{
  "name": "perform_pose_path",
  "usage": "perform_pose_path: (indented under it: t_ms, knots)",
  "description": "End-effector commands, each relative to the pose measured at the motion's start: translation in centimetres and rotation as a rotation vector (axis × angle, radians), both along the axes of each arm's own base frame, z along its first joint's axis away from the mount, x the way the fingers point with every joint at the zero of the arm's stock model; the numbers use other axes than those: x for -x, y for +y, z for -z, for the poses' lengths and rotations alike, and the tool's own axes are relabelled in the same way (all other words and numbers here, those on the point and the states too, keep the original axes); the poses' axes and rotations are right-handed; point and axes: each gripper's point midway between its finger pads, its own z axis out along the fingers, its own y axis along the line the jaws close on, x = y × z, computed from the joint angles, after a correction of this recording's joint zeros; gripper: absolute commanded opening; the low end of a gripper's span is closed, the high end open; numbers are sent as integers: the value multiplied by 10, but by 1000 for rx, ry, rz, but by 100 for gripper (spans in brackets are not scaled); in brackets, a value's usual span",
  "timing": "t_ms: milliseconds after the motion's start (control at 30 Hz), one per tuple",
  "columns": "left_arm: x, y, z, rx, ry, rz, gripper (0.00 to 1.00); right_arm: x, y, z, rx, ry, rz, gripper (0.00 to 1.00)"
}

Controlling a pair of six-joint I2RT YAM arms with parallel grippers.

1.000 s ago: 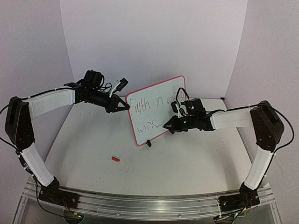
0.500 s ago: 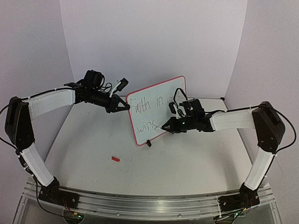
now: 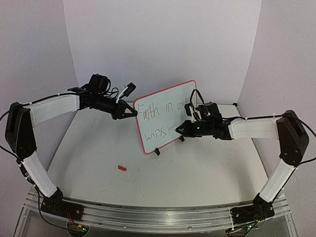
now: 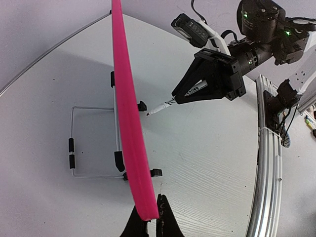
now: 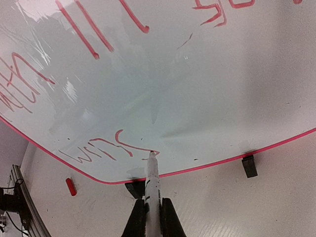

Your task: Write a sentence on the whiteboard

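Note:
The whiteboard (image 3: 167,122), white with a red-pink rim (image 4: 126,98), stands tilted on two black clip feet (image 5: 249,165) at mid-table. The sentence (image 3: 154,110) runs in two lines, dark from above and red in the right wrist view; the lower word (image 5: 98,148) reads "wins". My left gripper (image 3: 132,112) is shut on the board's left edge, its jaws pinching the rim near its upper end. My right gripper (image 3: 184,129) is shut on a thin white marker (image 5: 152,182). The marker's tip (image 5: 151,153) touches the board at the end of the lower word.
A small red marker cap (image 3: 122,168) lies on the table in front of the board, to the left. A thin wire stand (image 4: 94,107) sits behind the board. Grey walls close in the back and sides. A metal rail (image 3: 158,213) runs along the near edge.
My right arm has stretched out and shifted right, carrying the marker tip a little right and up along the lower line, where another stroke has appeared. The left arm and the board have not moved.

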Motion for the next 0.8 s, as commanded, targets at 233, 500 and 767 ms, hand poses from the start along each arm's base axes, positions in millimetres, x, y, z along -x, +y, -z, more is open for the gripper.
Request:
perform_pose_path:
  t_ms: [233,500,767]
  knots:
    - [27,-3,15,-44,97,50,0,-20,3,8,31,-18,33,0]
    - [27,-3,15,-44,96,50,0,-25,5,10,33,-19,41,0]
    - [27,-3,15,-44,97,50,0,-28,5,10,39,-23,51,0]
